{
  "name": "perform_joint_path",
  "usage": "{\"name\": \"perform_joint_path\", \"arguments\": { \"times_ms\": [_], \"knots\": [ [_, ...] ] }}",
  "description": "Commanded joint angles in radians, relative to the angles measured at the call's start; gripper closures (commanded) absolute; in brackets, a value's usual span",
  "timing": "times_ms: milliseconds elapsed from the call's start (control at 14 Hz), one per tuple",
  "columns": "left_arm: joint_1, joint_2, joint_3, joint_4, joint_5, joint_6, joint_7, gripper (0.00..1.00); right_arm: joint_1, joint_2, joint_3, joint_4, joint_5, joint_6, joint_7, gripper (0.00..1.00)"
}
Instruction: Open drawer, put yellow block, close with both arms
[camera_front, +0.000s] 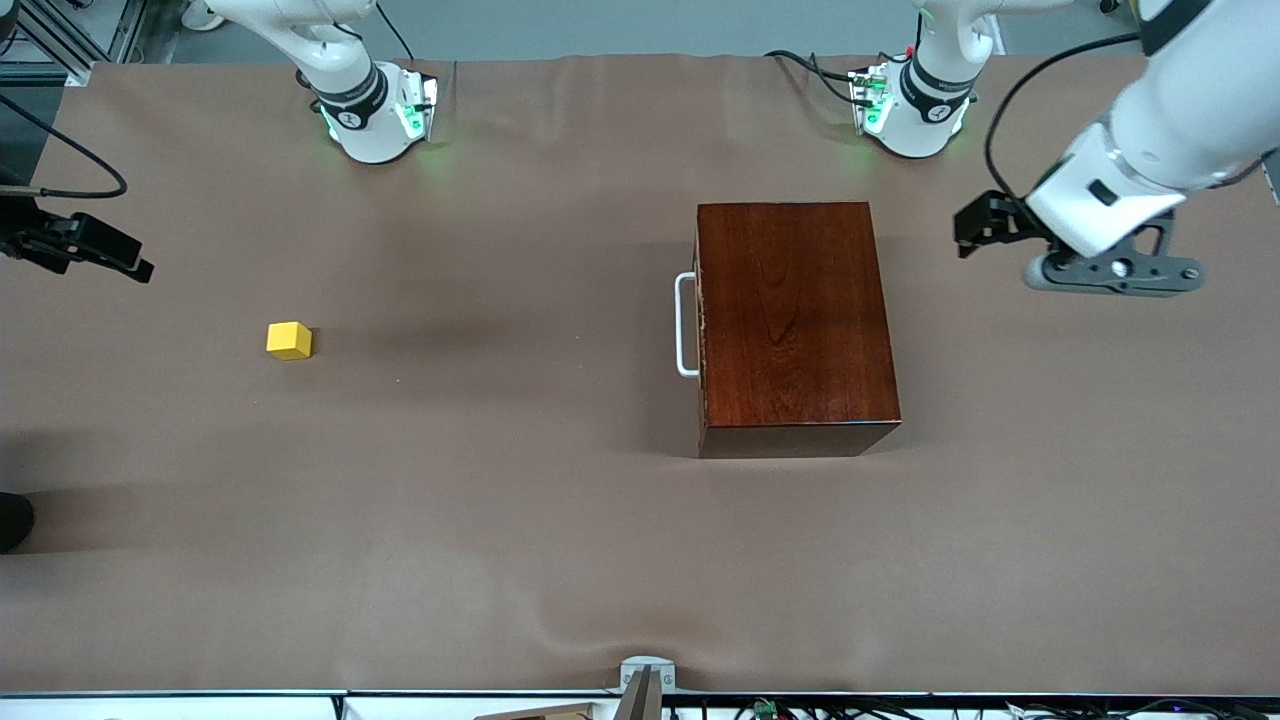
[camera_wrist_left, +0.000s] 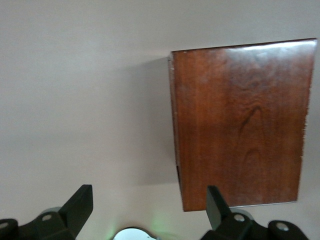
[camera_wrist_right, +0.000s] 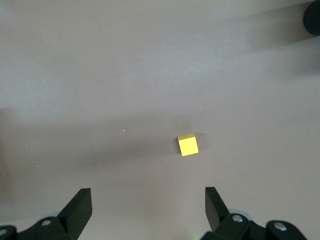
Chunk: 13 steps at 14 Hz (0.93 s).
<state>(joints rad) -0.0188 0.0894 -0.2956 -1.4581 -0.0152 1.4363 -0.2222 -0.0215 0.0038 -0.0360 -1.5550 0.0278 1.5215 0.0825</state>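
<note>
Mahogany box (camera_front: 795, 325) sits shut; left gripper (camera_wrist_left: 150, 210) and right gripper (camera_wrist_right: 148, 210) hang wide apart, empty.

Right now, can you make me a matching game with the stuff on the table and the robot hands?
Things:
1. yellow block
2. drawer
3. handle
4. left gripper

States:
A. white bar on the drawer's front
B. shut inside the dark wooden box
C. open, up over the table's left-arm end
D. alone on the brown table, toward the right arm's end

Pairs: 1-D, 2-B, 3-A, 4-C
</note>
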Motion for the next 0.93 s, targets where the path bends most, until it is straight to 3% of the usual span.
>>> {"name": "perform_joint_path", "arguments": {
  "times_ms": [0, 215, 859],
  "knots": [
    [-0.007, 0.015, -0.042, 0.068, -0.031, -0.014, -0.046, 0.0, 0.008, -0.01, -0.004, 0.001, 0.007, -0.007, 0.016, 0.0],
    [-0.047, 0.042, -0.05, 0.111, -0.089, 0.031, -0.123, 0.0, 0.008, -0.008, -0.004, 0.001, 0.007, -0.007, 0.014, 0.0],
    [-0.222, 0.171, -0.048, 0.111, -0.115, 0.312, -0.414, 0.0, 0.009, -0.008, -0.004, 0.001, 0.003, -0.006, 0.014, 0.0]
  ]
}}
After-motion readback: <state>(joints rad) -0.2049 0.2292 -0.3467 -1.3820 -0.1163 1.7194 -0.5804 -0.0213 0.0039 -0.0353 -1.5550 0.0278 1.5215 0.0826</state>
